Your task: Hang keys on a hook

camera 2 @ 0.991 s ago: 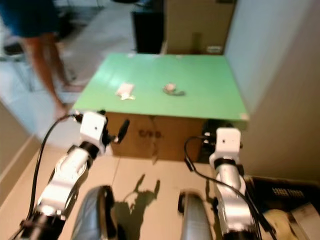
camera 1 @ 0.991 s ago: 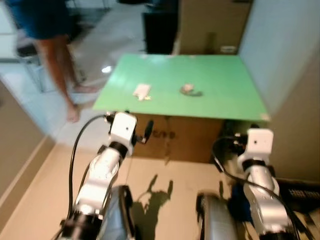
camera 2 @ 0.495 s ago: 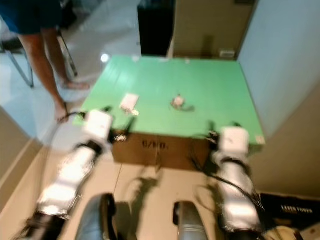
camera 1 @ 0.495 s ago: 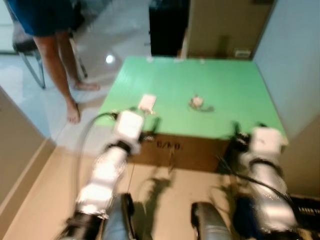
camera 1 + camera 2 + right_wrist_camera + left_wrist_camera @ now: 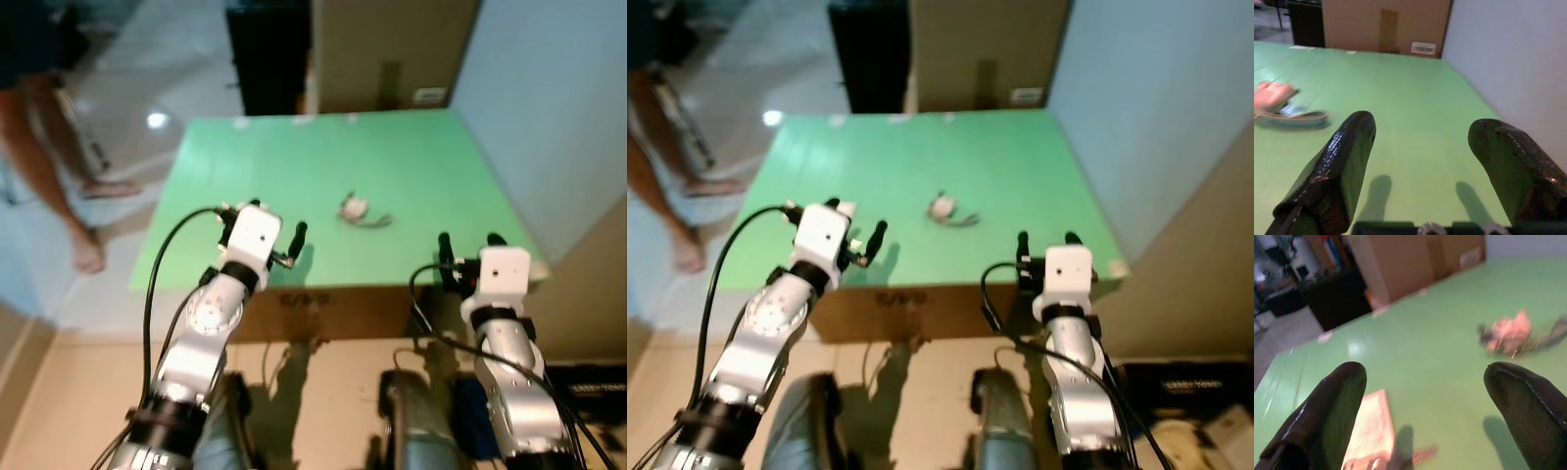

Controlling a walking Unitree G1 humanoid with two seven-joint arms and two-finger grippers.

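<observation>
Nearest the robot, both arms are raised at the front edge of the desk, each claw spread wide and holding nothing: the left claw hangs over the near left part of the green top, the right claw at the near right edge. The keys, a small pale bundle with a dark strap trailing toward the robot's right, lie flat near the middle of the desk, ahead of both claws and between them; the strap's long axis runs roughly crosswise to the robot's line of sight. The left claw looks somewhat nearer to them, though the margin is slight. A pale card lies on the green surface just under the left claw. Beyond the desk stand a cardboard box and a dark cabinet, with a pale wall to the right. A person's legs stand on the tiled floor to the left. No hook is apparent.
</observation>
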